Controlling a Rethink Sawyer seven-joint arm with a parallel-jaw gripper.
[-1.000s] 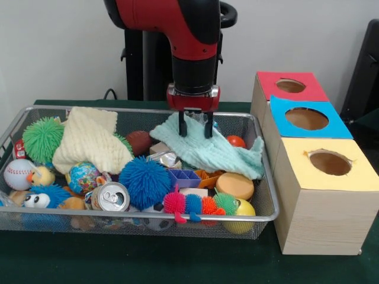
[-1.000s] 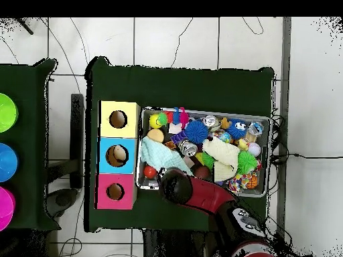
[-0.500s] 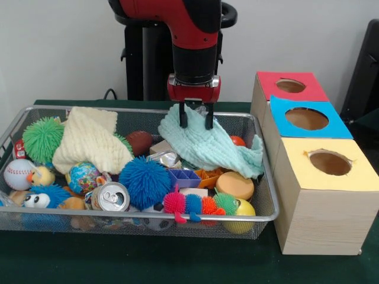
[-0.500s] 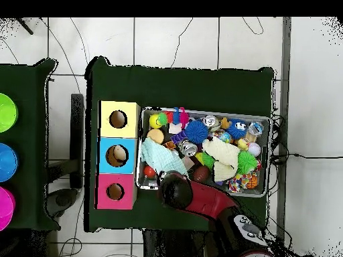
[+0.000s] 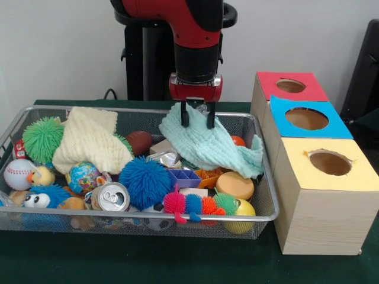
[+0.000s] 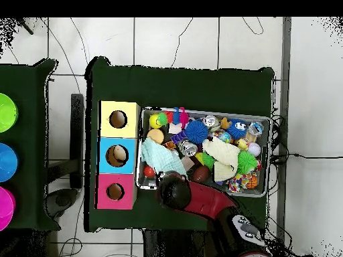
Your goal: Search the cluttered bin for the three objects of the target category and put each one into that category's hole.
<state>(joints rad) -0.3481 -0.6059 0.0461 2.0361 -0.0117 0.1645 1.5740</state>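
Observation:
My gripper (image 5: 197, 120) hangs over the back of the wire bin (image 5: 177, 217), open at the upper edge of a mint green cloth (image 5: 214, 148). One end of the cloth is raised; the rest drapes down to the right over other toys. In the overhead view the arm (image 6: 175, 190) hides the gripper, and the mint cloth (image 6: 159, 155) lies at the bin's end nearest the boxes. Three boxes with round holes stand beside the bin: red (image 5: 269, 80), blue (image 5: 279, 110) and yellow (image 5: 296, 170).
The bin also holds a cream cloth (image 5: 89, 142), a blue spiky ball (image 5: 145, 180), a green spiky ball (image 5: 42, 138), a drink can (image 5: 111, 197), a baseball (image 5: 18, 173), a brown football (image 5: 140, 142), an orange disc (image 5: 234, 185) and a red ball (image 5: 236, 141).
The gripper has risen a little, still open at the mint cloth's edge.

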